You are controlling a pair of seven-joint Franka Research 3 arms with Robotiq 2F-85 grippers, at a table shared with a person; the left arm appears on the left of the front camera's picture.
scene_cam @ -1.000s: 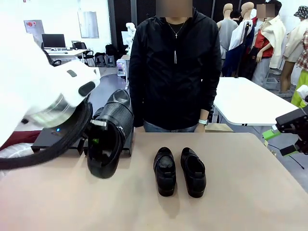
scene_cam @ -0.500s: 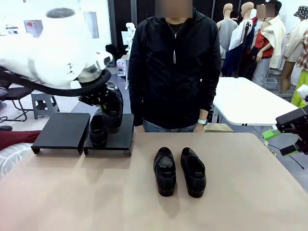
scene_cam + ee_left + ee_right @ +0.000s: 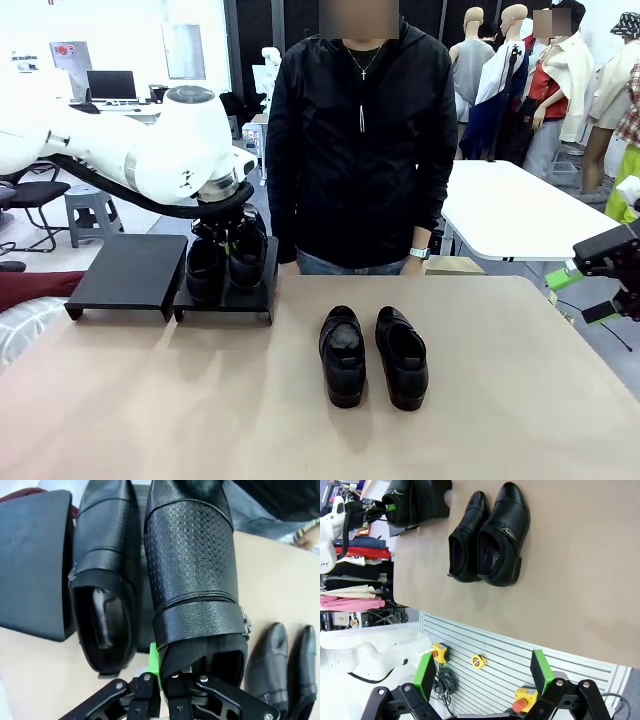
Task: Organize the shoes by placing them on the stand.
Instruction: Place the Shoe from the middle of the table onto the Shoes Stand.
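The big tan table point(image 3: 500, 400) is flat and smooth along its near edge. Off its right side hangs the right gripper point(image 3: 482, 674). Its two fingers with green pads are spread wide apart, and it holds nothing.

In the middle of the table two black shiny leather shoes stand side by side, close together. They are the left middle shoe point(image 3: 343, 355) and the right middle shoe point(image 3: 402, 357). No gripper or hand touches them.

Farther back, on the far left part of the table, two low black square stands sit right next to each other. The left stand point(image 3: 125, 272) has a bare top. The right stand point(image 3: 225, 309) has two more black shiny shoes on it, very close together. The free shoe point(image 3: 204, 272) is the left one of the two. The held shoe point(image 3: 247, 265) is the right one, and the left gripper point(image 3: 165, 672) has hold of it from above. The gripper is squeezed tight on the shoe's side wall near the heel. One green pad point(image 3: 154, 664) is outside, in the gap between the two shoes, and the other finger is inside the shoe's opening. I cannot tell if the held shoe rests fully on the stand.

A person in a black jacket point(image 3: 365, 150) stands behind the far edge of the table.
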